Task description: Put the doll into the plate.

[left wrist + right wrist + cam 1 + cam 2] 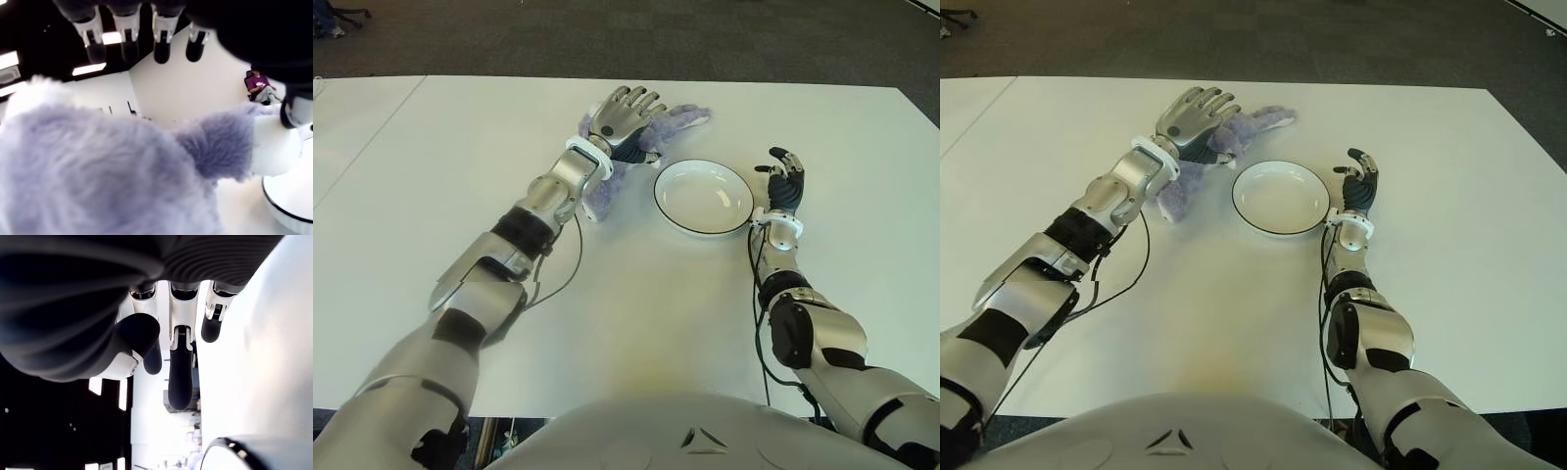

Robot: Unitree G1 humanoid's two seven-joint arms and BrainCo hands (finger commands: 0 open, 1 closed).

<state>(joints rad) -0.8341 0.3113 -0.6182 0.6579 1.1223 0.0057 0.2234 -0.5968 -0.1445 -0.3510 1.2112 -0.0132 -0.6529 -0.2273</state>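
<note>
1. A soft purple doll [658,129] lies on the white table [431,176], just to the left of the plate [704,197].
2. The left hand [623,116] is over the doll, palm down.
3. Its fingers [128,36] are stretched out straight above the fluffy doll. They are not curled around it, so the hand holds nothing.
4. Part of the doll sticks out to the right of the hand. Another part pokes out beside the wrist.
5. The plate is white with a dark rim, and nothing is in it.
6. The right hand [786,182] shows just to the right of the plate. Its fingers [180,367] are loose and a little bent, and they hold nothing.
</note>
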